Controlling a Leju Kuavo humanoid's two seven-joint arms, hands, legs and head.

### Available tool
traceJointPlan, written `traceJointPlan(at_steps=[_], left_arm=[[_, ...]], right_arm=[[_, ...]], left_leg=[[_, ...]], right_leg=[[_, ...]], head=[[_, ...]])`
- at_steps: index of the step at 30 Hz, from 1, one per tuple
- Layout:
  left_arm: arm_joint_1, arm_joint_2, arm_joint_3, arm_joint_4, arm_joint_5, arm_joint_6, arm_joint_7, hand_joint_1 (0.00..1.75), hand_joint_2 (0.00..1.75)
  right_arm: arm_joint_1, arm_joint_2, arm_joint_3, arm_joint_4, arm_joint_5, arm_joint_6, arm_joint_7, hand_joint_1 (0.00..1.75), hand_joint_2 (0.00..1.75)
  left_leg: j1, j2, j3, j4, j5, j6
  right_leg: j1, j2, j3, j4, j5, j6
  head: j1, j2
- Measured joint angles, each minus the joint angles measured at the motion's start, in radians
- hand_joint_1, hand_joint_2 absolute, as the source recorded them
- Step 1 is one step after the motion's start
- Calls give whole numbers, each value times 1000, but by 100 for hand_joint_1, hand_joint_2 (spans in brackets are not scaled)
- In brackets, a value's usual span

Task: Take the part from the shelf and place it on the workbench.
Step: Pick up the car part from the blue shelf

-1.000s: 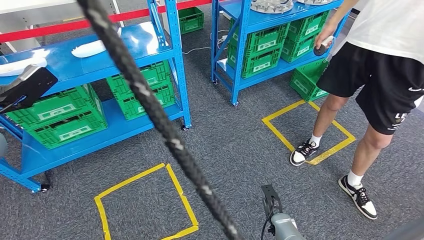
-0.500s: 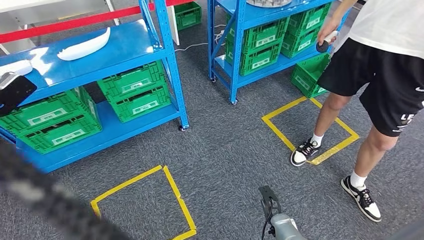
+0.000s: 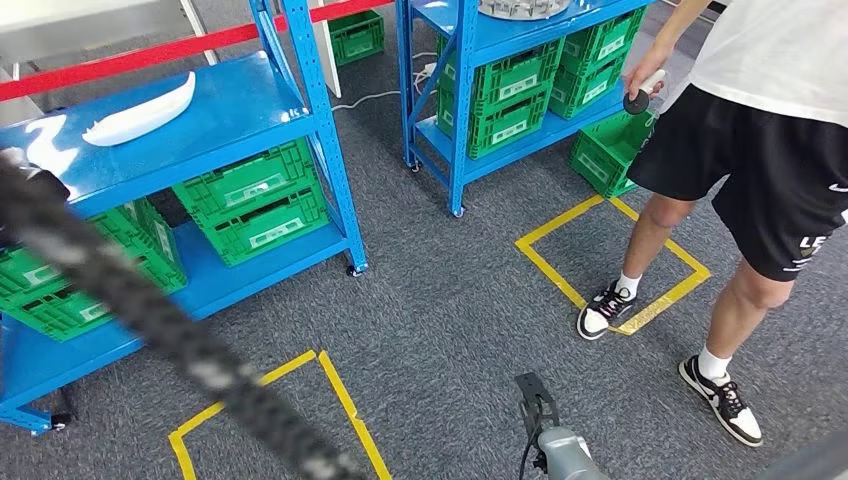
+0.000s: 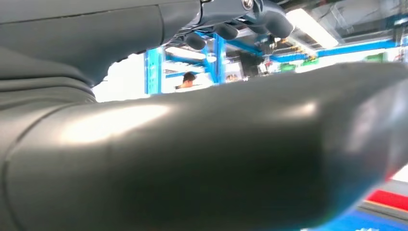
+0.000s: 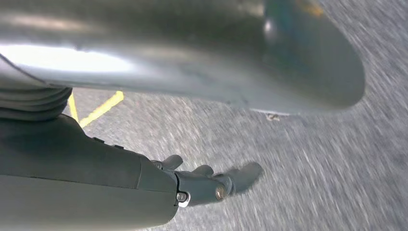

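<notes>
Part not yet taken; nothing on the workbench.
Your white part (image 3: 138, 110) lies on the blue shelf's (image 3: 250, 95) top deck, far left. Right hand (image 5: 211, 180) hangs over carpet, fingers loosely apart, empty; left hand (image 4: 240, 21) curled, holding nothing you can see.

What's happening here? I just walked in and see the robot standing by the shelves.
The robot faces a blue shelf with a white part lying on its top level, not yet picked up. Its right hand hangs over the carpet, holding nothing. The left hand is raised; what it holds cannot be told. A person stands nearby with a small black device.
</notes>
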Motion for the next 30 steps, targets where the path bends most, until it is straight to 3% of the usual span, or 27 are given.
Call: traceJointPlan(at_steps=[2, 3, 7, 8, 9, 11, 12, 13, 16, 18, 19, 21, 23, 24, 27, 28, 29, 30], left_arm=[[-1, 2, -4, -2, 0, -3, 4, 0, 0], [-2, 4, -6, -2, 0, -8, 9, 0, 0], [11, 12, -13, 8, -8, -49, 47, 0, 0], [17, 16, -14, 10, -10, -60, 58, 0, 0], [21, 20, -16, 11, -12, -71, 68, 0, 0], [26, 31, -17, 14, -12, -94, 90, 0, 0], [26, 37, -18, 15, -12, -104, 98, 0, 0], [27, 45, -19, 17, -12, -113, 106, 0, 0], [30, 71, -21, 17, -10, -131, 122, 0, 0], [30, 86, -23, 15, -9, -138, 132, 0, 0], [31, 93, -23, 15, -9, -143, 138, 0, 0], [39, 105, -24, 18, -9, -152, 148, 0, 0], [53, 116, -24, 19, -9, -158, 155, 0, 0], [58, 120, -24, 19, -9, -160, 156, 0, 0], [60, 132, -24, 20, -8, -162, 158, 0, 0], [60, 136, -24, 20, -8, -163, 158, 0, 0], [60, 138, -24, 20, -8, -164, 159, 0, 0], [60, 140, -24, 19, -8, -165, 161, 0, 0]], right_arm=[[0, 0, 0, 0, 0, 1, 0, 0, 0], [-3, 0, 0, 0, 0, 1, -1, 0, 0], [-3, -8, 0, 0, 0, 2, -2, 0, 0], [-2, -8, 0, 0, 0, 2, -2, 0, 0], [-1, -9, 0, 0, 0, 2, -2, 0, 0], [0, -9, 0, 1, 1, 2, -2, 0, 0], [0, -9, 0, 1, 2, 2, -2, 0, 0], [0, -9, 0, 2, 3, 2, -2, 0, 0], [0, -9, -1, 3, 8, 3, -1, 0, 0], [-2, -9, -1, 3, 11, 3, -2, 0, 0], [-3, -9, -1, 3, 12, 3, -2, 0, 0], [-3, -9, -1, 3, 14, 3, -1, 0, 0], [-1, -9, -1, 3, 15, 3, -1, 0, 0], [-1, -9, -1, 3, 15, 3, -1, 0, 0], [-1, -9, -1, 3, 15, 3, -1, 0, 0], [-1, -8, -1, 3, 15, 3, -1, 0, 0], [-1, -8, -1, 3, 15, 3, -1, 0, 0], [-1, -8, -1, 3, 15, 3, -1, 0, 0]], left_leg=[[6, 2, 30, -33, -12, 0], [10, 2, 44, -42, -15, -2], [14, -3, 80, -50, -41, -7], [15, -5, 90, -49, -51, -10], [16, -6, 102, -46, -62, -14], [20, -5, 127, -39, -87, -25], [20, -5, 134, -35, -99, -31], [20, -4, 137, -32, -108, -37], [18, -3, 143, -27, -123, -53], [20, -2, 124, 22, -130, -62], [22, -1, 95, 76, -141, -67], [25, -1, 5, 213, -185, -76], [27, -1, -63, 278, -209, -78], [27, -1, -72, 257, -189, -75], [23, -1, -34, 64, -37, -58], [19, -1, -20, 16, -6, -53], [17, -2, -12, -9, 8, -49], [15, -2, -8, -13, 1, -45]], right_leg=[[2, -7, -4, 22, 4, 5], [3, -12, -21, 54, -2, 7], [4, -19, -164, 244, -68, 20], [4, -20, -183, 244, -62, 23], [3, -21, -186, 210, -32, 26], [3, -25, -163, 86, 68, 30], [6, -26, -151, 36, 100, 26], [8, -27, -144, 7, 119, 18], [12, -25, -134, 0, 111, -13], [9, -22, -116, -3, 101, -26], [8, -21, -105, -5, 95, -31], [7, -19, -86, -6, 80, -35], [7, -16, -65, -6, 62, -35], [7, -15, -53, -6, 53, -34], [8, -12, -17, -7, 24, -27], [9, -11, -9, -7, 15, -22], [9, -10, -3, -6, 9, -16], [11, -9, 2, -5, 6, -9]], head=[[-1, 0], [0, 0], [2, 0], [2, 0], [3, 0], [2, 0], [1, 0], [1, 0], [0, 0], [-2, 0], [-3, 0], [-4, 0], [-5, 0], [-5, 0], [-6, 0], [-7, 0], [-9, 0], [-10, 0]])
